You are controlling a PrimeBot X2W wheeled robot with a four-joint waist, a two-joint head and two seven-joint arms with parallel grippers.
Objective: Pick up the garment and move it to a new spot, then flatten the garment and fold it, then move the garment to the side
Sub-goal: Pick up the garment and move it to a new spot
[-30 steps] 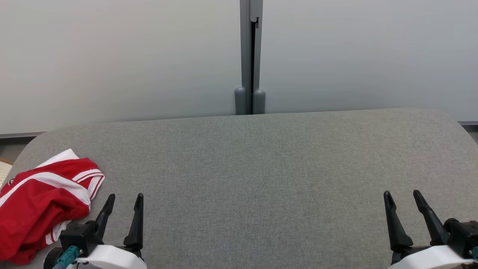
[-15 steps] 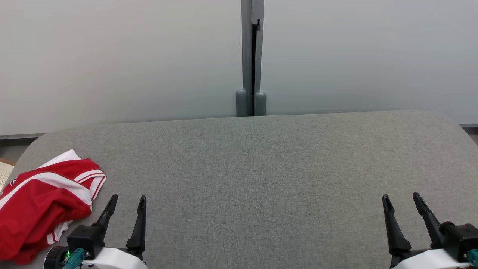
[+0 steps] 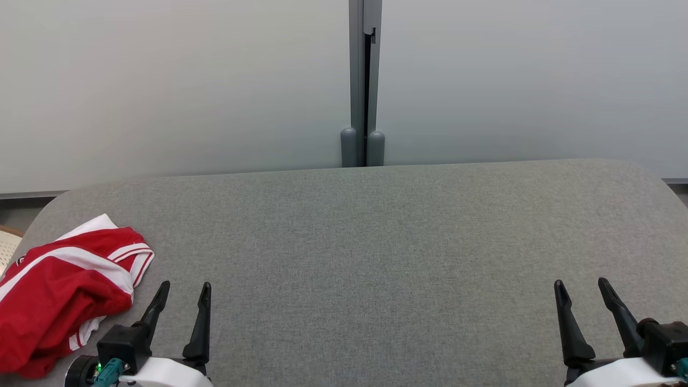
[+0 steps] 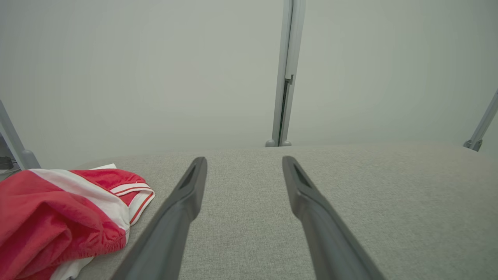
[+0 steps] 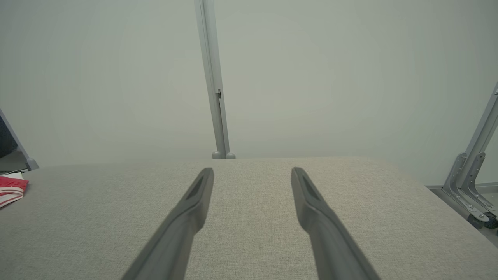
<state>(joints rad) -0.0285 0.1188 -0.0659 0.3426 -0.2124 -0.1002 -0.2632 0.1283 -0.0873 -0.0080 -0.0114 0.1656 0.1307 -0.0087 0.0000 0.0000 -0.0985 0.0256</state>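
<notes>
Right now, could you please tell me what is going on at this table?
Nothing is being handled at this moment. A crumpled red garment with white stripes lies heaped at the left end of the grey fabric-covered table. The robot's left gripper is open just beside it, fingers clear of the cloth, and the right gripper is open over the table's right end, holding nothing. The pick-up has not begun.

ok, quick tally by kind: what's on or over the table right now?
garment, red and white, crumpled: 1
grippers: 2 (left gripper, right gripper, both open, holding nothing)
table, grey fabric top: 1
Total: 4
</notes>
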